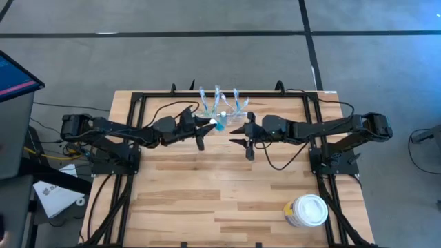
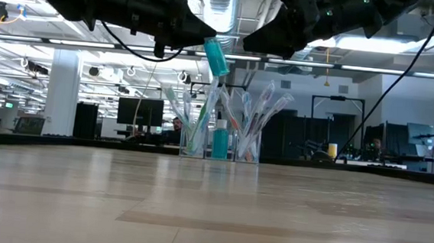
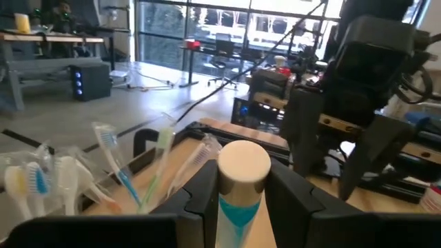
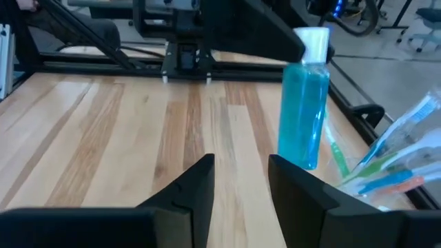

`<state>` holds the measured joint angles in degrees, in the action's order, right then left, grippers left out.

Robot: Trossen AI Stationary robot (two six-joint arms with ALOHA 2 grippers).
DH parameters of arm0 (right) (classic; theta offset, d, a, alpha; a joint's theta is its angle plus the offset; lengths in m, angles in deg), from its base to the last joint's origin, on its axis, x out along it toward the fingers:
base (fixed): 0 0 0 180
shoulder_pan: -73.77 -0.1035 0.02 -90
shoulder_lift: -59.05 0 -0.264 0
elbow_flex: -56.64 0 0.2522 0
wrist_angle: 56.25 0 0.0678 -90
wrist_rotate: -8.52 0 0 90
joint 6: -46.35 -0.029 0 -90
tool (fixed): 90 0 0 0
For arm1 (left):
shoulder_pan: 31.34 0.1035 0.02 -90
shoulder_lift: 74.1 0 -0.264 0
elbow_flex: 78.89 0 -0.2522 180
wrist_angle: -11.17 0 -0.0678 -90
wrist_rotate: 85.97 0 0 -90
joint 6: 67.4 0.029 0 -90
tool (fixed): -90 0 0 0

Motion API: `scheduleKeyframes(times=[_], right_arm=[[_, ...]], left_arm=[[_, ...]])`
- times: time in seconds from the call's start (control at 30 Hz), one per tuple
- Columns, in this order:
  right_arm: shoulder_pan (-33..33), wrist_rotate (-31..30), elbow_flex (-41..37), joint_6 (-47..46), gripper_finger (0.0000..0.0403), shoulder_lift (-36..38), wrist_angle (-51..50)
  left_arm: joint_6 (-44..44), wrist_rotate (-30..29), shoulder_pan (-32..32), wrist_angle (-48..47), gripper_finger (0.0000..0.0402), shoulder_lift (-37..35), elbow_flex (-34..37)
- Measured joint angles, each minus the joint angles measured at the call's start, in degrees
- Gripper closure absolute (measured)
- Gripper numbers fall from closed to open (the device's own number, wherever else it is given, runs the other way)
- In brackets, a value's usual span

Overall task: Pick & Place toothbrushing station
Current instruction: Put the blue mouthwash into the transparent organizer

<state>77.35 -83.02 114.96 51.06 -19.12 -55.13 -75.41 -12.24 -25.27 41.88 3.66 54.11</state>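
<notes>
The toothbrushing station (image 1: pixel 220 103), a low clear holder stuck full of toothbrushes, stands on the table at the middle of the far edge; the low view shows the station (image 2: pixel 220 137) with a blue bottle in it. My left gripper (image 1: pixel 205 126) hovers just in front of it, shut on a small white-capped bottle of blue liquid (image 1: pixel 214 125). My right gripper (image 1: pixel 240 134) faces it from the right, open, nothing between its fingers (image 4: pixel 200 189); the held bottle (image 4: pixel 303 117) hangs a short way beyond them. My left gripper pinches the bottle's top end, at the white cap and the neck below it (image 3: pixel 240 189), between its two fingers. The fingers come level from the table's left. The bottle hangs below them, cap up and slightly tilted (image 2: pixel 216 58), well clear of the table.
A round white-lidded tub (image 1: pixel 306 210) stands near the front right corner. A black frame (image 1: pixel 131 103) runs along the far and side edges of the wooden table. Bare wood lies between the grippers and the near edge.
</notes>
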Motion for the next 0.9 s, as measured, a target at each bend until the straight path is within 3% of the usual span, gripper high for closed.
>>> scheduleKeyframes(times=[0.9], right_arm=[[0.0, 0.0, 0.0, 1.3, 0.0276, 0.0, 1.5]], left_arm=[[0.0, -2.2, 4.2, -1.1, 0.0319, 18.1, -9.0]])
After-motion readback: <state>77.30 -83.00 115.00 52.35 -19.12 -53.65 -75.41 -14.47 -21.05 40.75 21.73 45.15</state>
